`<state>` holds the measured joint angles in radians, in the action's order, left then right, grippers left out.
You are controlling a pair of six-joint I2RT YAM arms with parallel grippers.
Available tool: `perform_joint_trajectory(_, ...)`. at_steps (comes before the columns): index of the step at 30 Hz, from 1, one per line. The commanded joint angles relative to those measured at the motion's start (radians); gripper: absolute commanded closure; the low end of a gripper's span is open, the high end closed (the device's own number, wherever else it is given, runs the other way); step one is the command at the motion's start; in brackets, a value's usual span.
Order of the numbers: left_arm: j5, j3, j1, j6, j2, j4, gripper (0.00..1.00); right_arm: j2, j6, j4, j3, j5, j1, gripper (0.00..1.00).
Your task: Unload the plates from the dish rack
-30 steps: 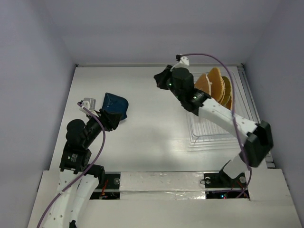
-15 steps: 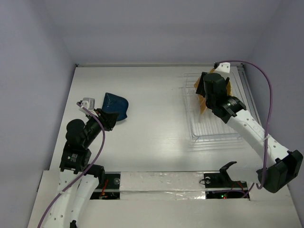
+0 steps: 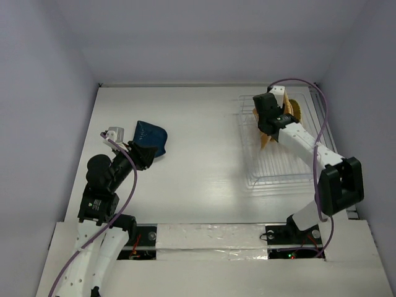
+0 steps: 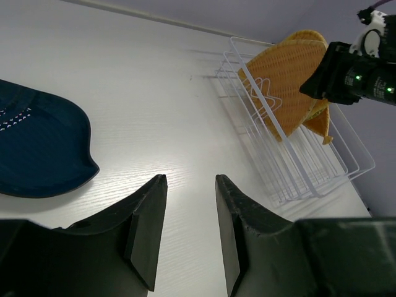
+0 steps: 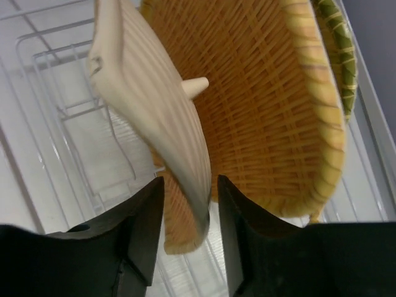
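Right hand straddles an orange plate in the dish rack — grip unclear; left hand open by the blue plate.

Blue plate partly behind the left gripper; orange plates mostly behind the right arm

Bright, even light falls from above, leaving a soft glare patch on the white table beside the dish rack. Shadows are faint. In the right wrist view the nearest plate looks pale and slightly blurred.
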<state>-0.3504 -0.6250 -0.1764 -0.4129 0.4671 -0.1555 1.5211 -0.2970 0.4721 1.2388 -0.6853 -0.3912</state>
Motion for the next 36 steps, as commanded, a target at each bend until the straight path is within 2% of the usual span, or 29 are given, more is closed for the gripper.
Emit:
perform_joint_trajectory(1,-0.002,-0.004,0.005,0.0,-0.002,0.037,0.65,0.043,0.03,-0.021,0.08,-0.04,0.015,0.56)
perform_joint_trajectory(3,-0.007,-0.002,0.005,0.0,-0.001,0.037,0.65,0.066,0.039,-0.015,0.096,-0.042,0.015,0.59)
perform_joint_trajectory(6,-0.01,-0.002,0.005,0.0,-0.002,0.039,0.65,0.076,0.048,-0.009,0.103,-0.052,0.015,0.74)
perform_joint_trajectory(7,-0.01,-0.002,0.005,0.0,-0.002,0.04,0.65,0.077,0.05,-0.006,0.113,-0.057,0.015,0.83)
perform_joint_trajectory(10,-0.012,-0.002,0.005,0.0,-0.005,0.042,0.65,0.068,0.059,0.008,0.12,-0.072,0.015,0.93)
perform_joint_trajectory(16,-0.018,-0.001,0.005,0.0,-0.005,0.043,0.65,0.028,0.081,0.037,0.139,-0.099,-0.008,0.98)
perform_joint_trajectory(30,-0.019,0.001,0.014,-0.001,-0.004,0.045,0.65,-0.094,0.117,0.166,0.32,-0.204,-0.086,1.0)
perform_joint_trajectory(34,-0.019,-0.001,0.014,-0.001,-0.002,0.045,0.65,-0.189,0.113,0.137,0.311,-0.117,-0.136,1.0)
perform_joint_trajectory(36,-0.022,0.002,0.014,-0.001,-0.002,0.047,0.65,-0.211,0.105,0.071,0.274,-0.027,-0.192,1.0)
